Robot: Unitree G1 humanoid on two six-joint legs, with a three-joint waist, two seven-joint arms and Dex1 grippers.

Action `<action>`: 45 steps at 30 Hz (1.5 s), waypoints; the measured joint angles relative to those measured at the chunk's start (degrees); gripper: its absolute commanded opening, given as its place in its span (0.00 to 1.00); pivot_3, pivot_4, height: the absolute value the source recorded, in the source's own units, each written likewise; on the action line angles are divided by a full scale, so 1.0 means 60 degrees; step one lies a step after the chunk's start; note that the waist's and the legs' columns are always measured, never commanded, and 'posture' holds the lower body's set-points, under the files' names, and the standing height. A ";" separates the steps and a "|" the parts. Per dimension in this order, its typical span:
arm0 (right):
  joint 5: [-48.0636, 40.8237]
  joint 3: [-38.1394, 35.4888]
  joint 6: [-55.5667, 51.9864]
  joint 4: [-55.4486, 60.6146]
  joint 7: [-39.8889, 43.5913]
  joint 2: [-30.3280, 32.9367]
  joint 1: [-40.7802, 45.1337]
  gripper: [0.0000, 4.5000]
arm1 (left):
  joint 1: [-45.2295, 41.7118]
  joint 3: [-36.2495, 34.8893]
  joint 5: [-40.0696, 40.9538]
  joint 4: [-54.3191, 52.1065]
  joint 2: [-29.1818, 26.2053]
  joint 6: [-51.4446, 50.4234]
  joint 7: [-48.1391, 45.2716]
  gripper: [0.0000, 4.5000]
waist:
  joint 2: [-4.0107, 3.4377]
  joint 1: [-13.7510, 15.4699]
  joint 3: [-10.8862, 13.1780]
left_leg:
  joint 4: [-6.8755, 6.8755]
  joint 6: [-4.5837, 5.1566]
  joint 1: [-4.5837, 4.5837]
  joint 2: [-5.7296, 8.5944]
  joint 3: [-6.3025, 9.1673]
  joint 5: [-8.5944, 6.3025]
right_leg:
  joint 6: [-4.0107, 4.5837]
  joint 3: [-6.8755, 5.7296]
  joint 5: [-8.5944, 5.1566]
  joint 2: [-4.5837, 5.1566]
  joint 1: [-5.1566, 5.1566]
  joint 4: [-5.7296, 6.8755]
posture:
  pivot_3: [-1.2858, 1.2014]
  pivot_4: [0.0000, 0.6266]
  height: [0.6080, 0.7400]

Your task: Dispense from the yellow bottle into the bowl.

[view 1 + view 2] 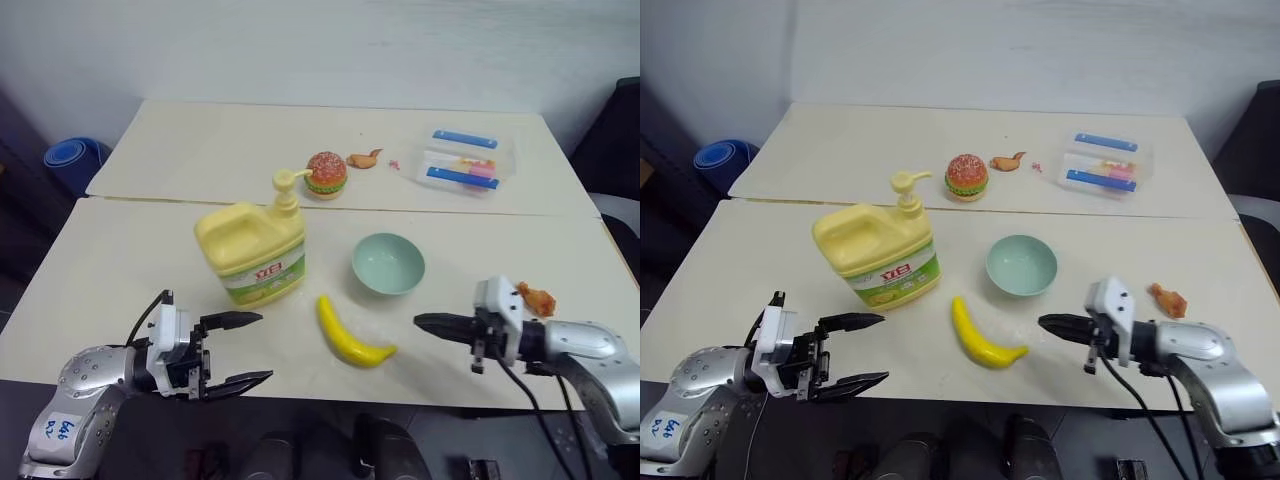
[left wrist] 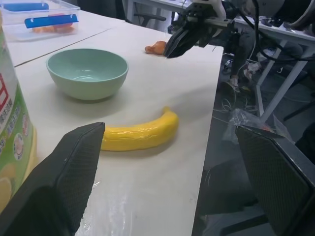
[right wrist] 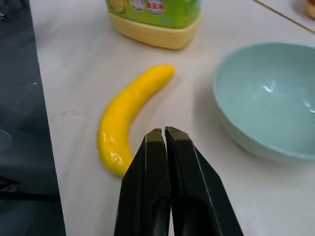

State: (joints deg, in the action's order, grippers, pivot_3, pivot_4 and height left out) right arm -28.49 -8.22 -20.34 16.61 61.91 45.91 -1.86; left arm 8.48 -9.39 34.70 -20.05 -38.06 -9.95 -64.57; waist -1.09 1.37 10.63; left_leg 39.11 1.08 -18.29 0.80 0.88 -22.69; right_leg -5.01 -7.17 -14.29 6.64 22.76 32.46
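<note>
Random clutter on the table

Banana (image 1: 352, 336) near the front edge, toy burger (image 1: 326, 174) further back with a small orange piece (image 1: 364, 158) beside it, clear box (image 1: 463, 160) far right, chicken drumstick toy (image 1: 1167, 298) right side.

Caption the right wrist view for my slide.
Shut right gripper above a banana, between the bowl and table edge.

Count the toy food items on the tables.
4: banana on the near table between the bottle and bowl; chicken piece near the right edge; burger and a small brown piece on the far table. The bin's contents are unclear.
</note>
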 measured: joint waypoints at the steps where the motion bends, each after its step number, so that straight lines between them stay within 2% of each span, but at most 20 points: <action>1: 0.0005 -0.0132 0.0044 -0.0068 0.0122 0.0139 -0.0165 0.00 | -0.0043 0.0018 0.0000 0.0003 0.0000 0.0000 -0.0001 1.00 | -0.0003 0.0000 0.0002 | 0.0000 0.0000 0.0002 0.0000 -0.0003 0.0000 | 0.0002 0.0001 0.0001 0.0000 0.0000 0.0002 | 0.52 0.24 1.00; 3: -0.0059 -0.0203 -0.0084 -0.0137 0.0290 0.0300 -0.0248 0.00 | -0.0067 0.0054 -0.0001 0.0042 -0.0001 0.0001 -0.0005 1.00 | -0.0005 -0.0006 0.0003 | 0.0000 0.0000 0.0005 -0.0003 -0.0005 0.0000 | 0.0005 0.0004 0.0001 0.0000 0.0000 0.0003 | 0.52 0.24 1.00; 6: -0.0512 -0.0184 -0.0958 0.0083 0.0221 0.0394 -0.0200 0.14 | -0.0159 0.0080 -0.0021 0.0117 -0.0001 0.0013 -0.0011 1.00 | -0.0006 0.0018 0.0003 | 0.0000 -0.0001 0.0004 -0.0006 0.0000 0.0001 | 0.0009 0.0003 0.0001 0.0001 0.0001 0.0003 | 0.52 0.24 1.00; 8: -0.0747 0.0034 -0.1578 0.0519 0.0145 0.0437 -0.0095 0.29 | -0.0198 0.0089 -0.0059 0.0131 -0.0001 0.0036 -0.0016 1.00 | -0.0007 0.0024 0.0004 | 0.0000 -0.0001 0.0002 -0.0006 0.0003 0.0000 | 0.0010 0.0003 0.0001 0.0002 0.0002 0.0000 | 0.52 0.24 1.00; 10: -0.0489 0.0810 -0.1806 0.0892 -0.0144 0.0245 0.0272 0.45 | -0.0229 0.0109 -0.0112 0.0221 -0.0004 0.0088 -0.0041 1.00 | -0.0003 0.0009 0.0002 | 0.0000 -0.0004 0.0002 -0.0008 0.0003 -0.0001 | 0.0013 0.0003 0.0001 0.0001 0.0004 -0.0003 | 0.52 0.24 1.00; 12: 0.0140 0.2096 -0.1842 0.1051 -0.0622 -0.0407 0.0704 0.60 | -0.0213 0.0114 -0.0202 0.0447 -0.0026 0.0143 -0.0106 1.00 | -0.0001 -0.0010 0.0001 | 0.0000 -0.0011 -0.0001 -0.0010 0.0004 -0.0005 | 0.0019 0.0001 -0.0002 -0.0003 0.0015 0.0001 | 0.52 0.24 1.00; 16: 0.1447 0.3903 -0.2016 0.0860 -0.1536 -0.1240 0.1387 0.90 | -0.0110 0.0043 -0.0253 0.0548 -0.0113 0.0219 -0.0194 1.00 | -0.0002 0.0015 0.0000 | 0.0001 -0.0011 -0.0035 -0.0001 -0.0002 0.0001 | 0.0018 0.0007 0.0000 0.0000 0.0060 0.0012 | 0.52 0.24 1.00; 20: 0.2651 0.4758 -0.1766 0.0048 -0.2458 -0.2217 0.2159 0.90 | 0.0034 -0.0031 -0.0263 0.0539 -0.0129 0.0220 -0.0186 1.00 | 0.0016 0.0000 -0.0010 | 0.0001 -0.0013 -0.0035 0.0002 -0.0004 0.0004 | 0.0017 0.0007 0.0002 -0.0001 0.0062 0.0014 | 0.52 0.24 1.00; 21: 0.2937 0.4997 -0.1706 -0.0242 -0.2582 -0.2320 0.2311 0.86 | 0.0099 -0.0095 -0.0262 0.0517 -0.0131 0.0220 -0.0177 1.00 | 0.0016 -0.0004 -0.0010 | 0.0001 -0.0014 -0.0035 0.0002 -0.0004 0.0004 | 0.0017 0.0007 0.0002 -0.0001 0.0064 0.0016 | 0.52 0.24 1.00; 24: 0.3314 0.5274 -0.1505 -0.0889 -0.2655 -0.2477 0.2473 0.69 | 0.0278 -0.0176 -0.0262 0.0495 -0.0140 0.0209 -0.0133 1.00 | 0.0016 -0.0017 -0.0010 | 0.0001 -0.0014 -0.0035 0.0003 -0.0008 0.0004 | 0.0017 0.0008 0.0001 -0.0005 0.0067 0.0018 | 0.52 0.24 1.00; 29: 0.3421 0.5312 -0.1231 -0.1244 -0.2458 -0.2527 0.2656 0.30 | 0.0336 -0.0207 -0.0262 0.0423 -0.0147 0.0206 -0.0085 1.00 | 0.0017 -0.0028 -0.0011 | 0.0001 -0.0018 -0.0027 0.0000 -0.0009 0.0007 | 0.0018 0.0009 0.0001 -0.0008 0.0066 0.0034 | 0.52 0.24 1.00; 34: 0.2532 0.4288 -0.0472 -0.0917 -0.1458 -0.2102 0.2077 0.29 | 0.0219 -0.0220 -0.0256 0.0414 -0.0151 0.0205 -0.0061 1.00 | 0.0014 0.0024 -0.0008 | 0.0001 -0.0011 -0.0040 0.0004 -0.0009 0.0009 | 0.0015 0.0009 0.0003 -0.0007 0.0068 0.0026 | 0.52 0.24 1.00; 40: -0.0033 0.0588 -0.0086 0.0097 0.0126 -0.0543 0.0118 0.29 | 0.0061 -0.0141 -0.0241 0.0357 -0.0118 0.0214 0.0002 1.00 | 0.0012 0.0038 -0.0007 | 0.0001 0.0001 -0.0021 0.0001 -0.0011 0.0001 | 0.0009 0.0008 0.0006 -0.0007 0.0025 0.0006 | 0.52 0.24 1.00; 45: 0.0070 -0.0660 0.0707 -0.0683 0.0826 0.0333 -0.0512 0.29 | -0.0051 -0.0080 -0.0242 0.0354 -0.0082 0.0225 -0.0002 1.00 | 0.0009 -0.0022 0.0006 | 0.0001 0.0010 0.0005 -0.0012 -0.0032 -0.0014 | 0.0019 0.0021 0.0006 -0.0008 -0.0014 0.0002 | 0.52 0.24 1.00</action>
State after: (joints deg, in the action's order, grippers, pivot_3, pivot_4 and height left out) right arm -28.07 -12.18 -16.10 12.51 66.87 47.91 -4.93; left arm 8.17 -9.87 33.24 -17.93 -38.55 -8.60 -64.58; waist -1.04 1.24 10.67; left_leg 39.11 1.15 -18.26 0.73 0.69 -22.77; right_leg -4.89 -7.04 -14.26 6.59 22.67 32.48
